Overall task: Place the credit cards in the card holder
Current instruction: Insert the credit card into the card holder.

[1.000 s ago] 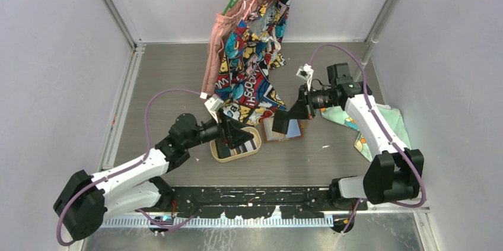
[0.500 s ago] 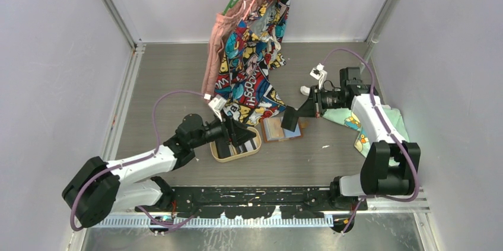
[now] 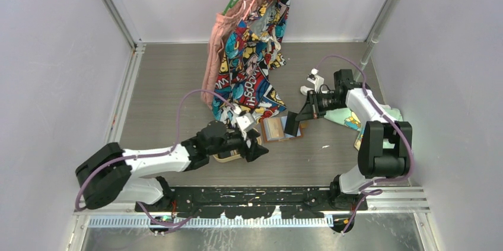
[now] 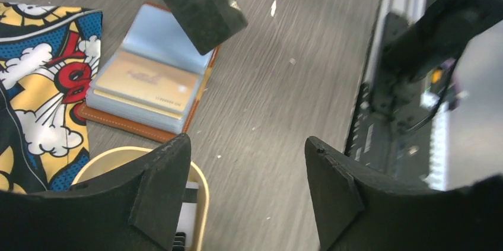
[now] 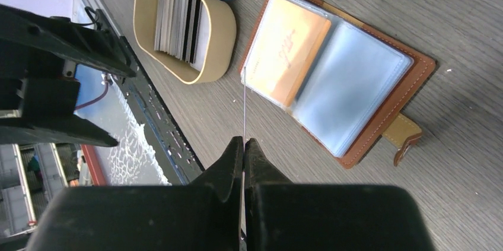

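The tan leather card holder [image 3: 276, 129] lies open on the table, clear sleeves up, with a yellow card [image 5: 289, 49] in its left sleeve; it also shows in the left wrist view [image 4: 148, 79]. My right gripper [image 5: 244, 142] is shut on a thin card [image 5: 244, 102], seen edge-on, held above the holder. In the top view this gripper [image 3: 294, 123] hangs over the holder's right side. My left gripper [image 4: 246, 151] is open and empty over the right end of the oval wooden tray [image 5: 220, 25]. Several more cards [image 5: 178, 24] stand in the tray.
A colourful comic-print cloth [image 3: 255, 55] hangs from a hanger and drapes down next to the holder and tray. A pale green cloth [image 3: 379, 121] lies at the right wall. The black arm-mount rail [image 3: 255, 195] runs along the near edge.
My left arm has reached down and to the right, bringing its open gripper from above the tray to the tray's right end. My right gripper has shifted slightly right, still holding the card.
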